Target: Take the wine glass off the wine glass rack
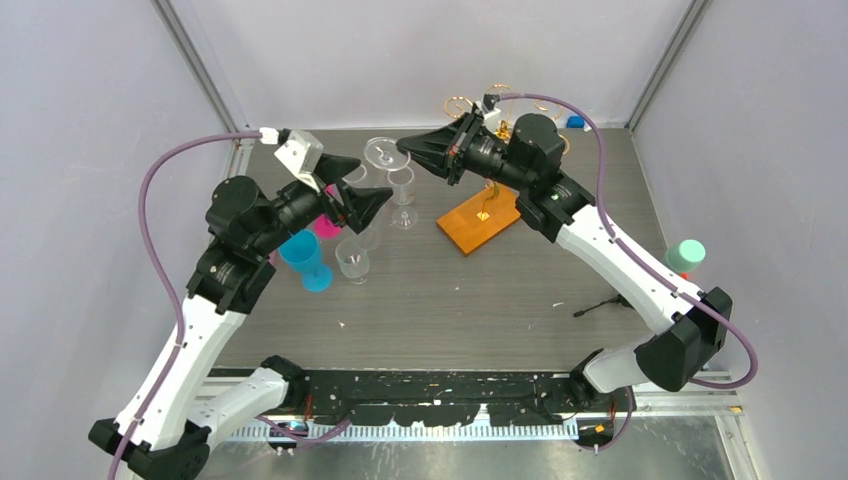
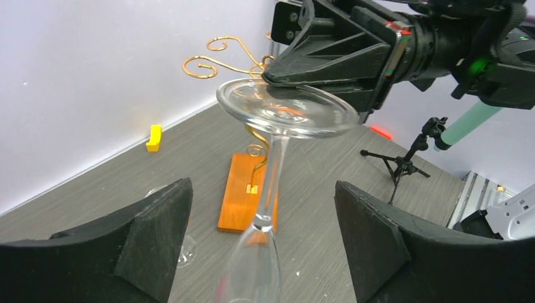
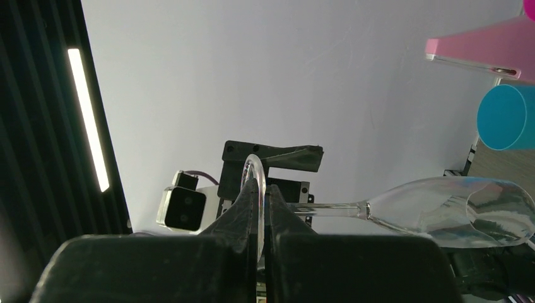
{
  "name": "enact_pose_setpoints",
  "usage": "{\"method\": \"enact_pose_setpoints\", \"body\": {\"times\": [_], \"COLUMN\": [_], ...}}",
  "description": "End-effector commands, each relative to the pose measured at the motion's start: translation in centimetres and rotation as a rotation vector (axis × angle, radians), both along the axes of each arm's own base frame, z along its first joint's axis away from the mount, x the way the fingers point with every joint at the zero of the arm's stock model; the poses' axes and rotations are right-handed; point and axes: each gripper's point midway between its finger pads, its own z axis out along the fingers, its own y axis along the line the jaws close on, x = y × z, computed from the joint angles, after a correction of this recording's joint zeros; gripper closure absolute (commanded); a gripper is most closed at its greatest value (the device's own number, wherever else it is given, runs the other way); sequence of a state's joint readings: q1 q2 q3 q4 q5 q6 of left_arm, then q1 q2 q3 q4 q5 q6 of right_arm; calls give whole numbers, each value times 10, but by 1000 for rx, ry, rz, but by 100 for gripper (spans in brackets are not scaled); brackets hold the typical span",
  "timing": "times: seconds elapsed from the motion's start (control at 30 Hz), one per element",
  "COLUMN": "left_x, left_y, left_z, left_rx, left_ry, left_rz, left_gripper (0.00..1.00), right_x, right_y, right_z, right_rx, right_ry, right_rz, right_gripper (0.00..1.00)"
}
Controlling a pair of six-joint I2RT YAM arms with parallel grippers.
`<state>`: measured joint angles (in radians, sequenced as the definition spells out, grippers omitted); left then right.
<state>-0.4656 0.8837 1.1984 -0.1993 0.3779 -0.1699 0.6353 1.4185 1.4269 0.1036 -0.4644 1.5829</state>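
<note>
Right gripper (image 3: 260, 201): clamped on the rim of the glass's (image 2: 287, 110) foot, the disc pinched edge-on between its two fingers (image 3: 243, 211).

Glass: held in the air upside down and tilted, with the foot at the gripper tips, the stem running down and away from them and the bowl lowest. It hung left of the rack (image 1: 480, 221), over bare table (image 1: 470, 300) and not above the rack's orange base. In the left wrist view the gold scrolls showed just behind the foot; whether they touched it could not be told.

Left gripper (image 2: 264, 189): spread wide and holding nothing, one finger (image 2: 158, 221) on each side of the stem and bowl, apart from both.

Further out: a clear glass (image 1: 352, 262), a blue cup (image 1: 305, 258) and a pink cup (image 1: 325, 226) stood under and beside the left arm. A black tripod (image 1: 600, 303) and a mint cup (image 1: 685, 254) sat off to the right.
</note>
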Motion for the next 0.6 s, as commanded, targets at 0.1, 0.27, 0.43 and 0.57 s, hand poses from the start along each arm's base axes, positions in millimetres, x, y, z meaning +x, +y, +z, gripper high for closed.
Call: {"method": "enact_pose_setpoints", "body": {"times": [0.1, 0.27, 0.43, 0.57], "left_x": [6, 4, 5, 3], "left_y": [-19, -26, -29, -31], "left_z": [13, 12, 5, 3], "left_rx": [-20, -13, 7, 12], "left_ry": [-65, -67, -38, -31], "left_rz": [-85, -131, -149, -164], "left_gripper": [32, 44, 60, 82], "right_x": [-33, -34, -36, -36], "right_y": [-11, -9, -8, -6], "right_z": [42, 41, 41, 40], "right_rx": [97, 96, 109, 119], "right_ry": [-76, -71, -68, -61], "right_rz": [56, 67, 80, 92], "right_gripper": [100, 100, 100, 100]}}
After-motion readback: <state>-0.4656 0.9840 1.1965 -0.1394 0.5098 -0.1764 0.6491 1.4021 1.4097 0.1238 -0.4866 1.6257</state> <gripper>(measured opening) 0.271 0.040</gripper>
